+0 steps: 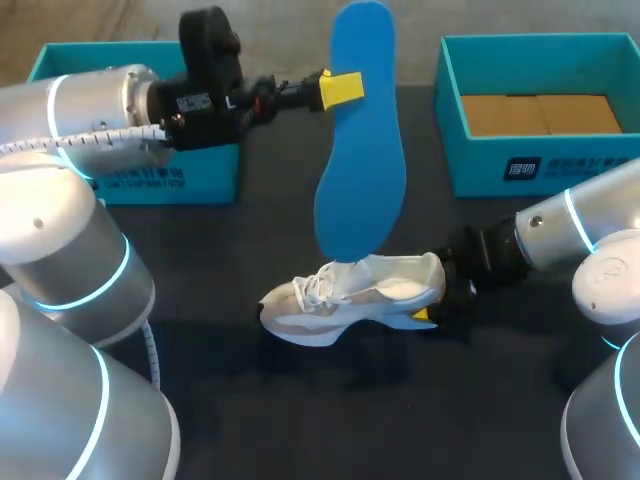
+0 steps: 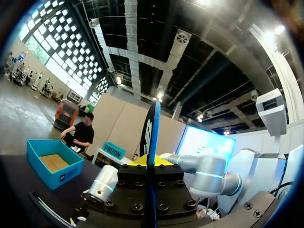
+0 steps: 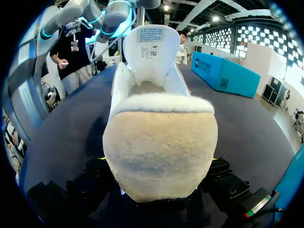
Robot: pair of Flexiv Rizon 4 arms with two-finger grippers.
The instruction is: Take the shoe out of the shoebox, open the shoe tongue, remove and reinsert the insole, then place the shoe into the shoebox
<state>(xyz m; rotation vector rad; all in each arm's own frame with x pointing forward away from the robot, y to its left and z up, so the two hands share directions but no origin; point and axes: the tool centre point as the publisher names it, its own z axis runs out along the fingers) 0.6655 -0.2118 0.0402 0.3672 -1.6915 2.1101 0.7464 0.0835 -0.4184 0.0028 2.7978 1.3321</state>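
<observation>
As I judge it, the task is sitting about midway. The white sneaker [image 1: 350,295] is lying out of its box near the middle of the black bench [image 1: 250,400]. Its tongue [image 3: 152,45] is standing pulled up and open, and the blue insole [image 1: 362,150] is hanging out of the shoe, upright, with its lower end dipping toward the sneaker's opening. I cannot tell whether that end is touching inside. What is remaining is seating the insole flat and putting the sneaker into the teal shoebox [image 1: 540,165], which is waiting open at 1 o'clock on the bench.

The left gripper [image 1: 342,88] is pinching the insole narrowly near its upper part, at 12 o'clock from the sneaker. The right gripper [image 1: 428,308] is clasping the sneaker's heel [image 3: 161,156] from 3 o'clock.

The insole is showing as a thin, flat, smooth sheet with a rounded foot outline, probably foam, and is reading as a mere line edge-on from the left wrist. The sneaker is showing a smooth white upper, laces and a chunky sole. Its heel is looking beige and nappy, like suede. The shoebox is looking like rigid card, rectangular, with brown cardboard lying inside. A second teal box [image 1: 160,180] is sitting at 10 o'clock, partly behind the left arm.
</observation>
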